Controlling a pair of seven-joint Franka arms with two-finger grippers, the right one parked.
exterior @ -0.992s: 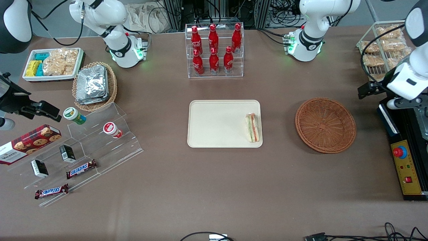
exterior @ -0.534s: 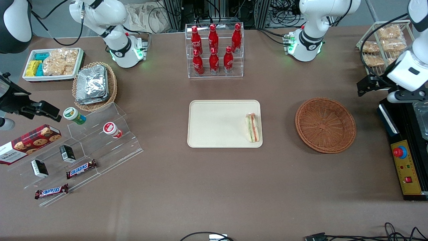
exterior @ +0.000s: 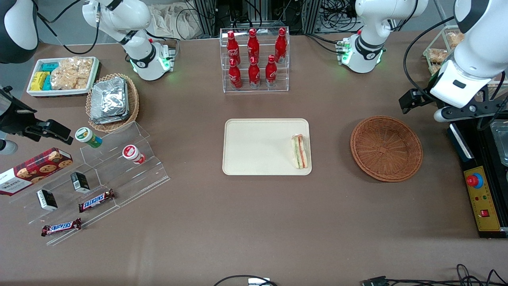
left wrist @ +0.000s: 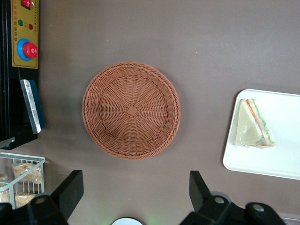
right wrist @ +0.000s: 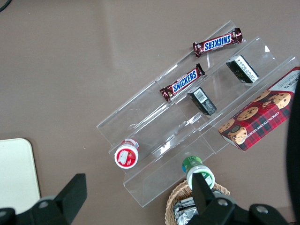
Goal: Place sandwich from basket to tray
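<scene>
— Where is the sandwich [exterior: 300, 151]?

— On the tray [exterior: 254, 147], at the edge nearest the empty basket [exterior: 386, 148], long axis running toward the front camera.

— And you?

— My gripper [left wrist: 133, 193] hangs high above the basket, fingers [left wrist: 70, 188] spread, holding nothing.

A robotics lab staged as a snack shop: brown worktop [exterior: 254, 222] carrying clear acrylic display steps [exterior: 115, 167] with chocolate bars, a tiered rack of red cola bottles [exterior: 254, 59], an emergency-stop control box [exterior: 482, 198], cable bundles and metal framing.
</scene>
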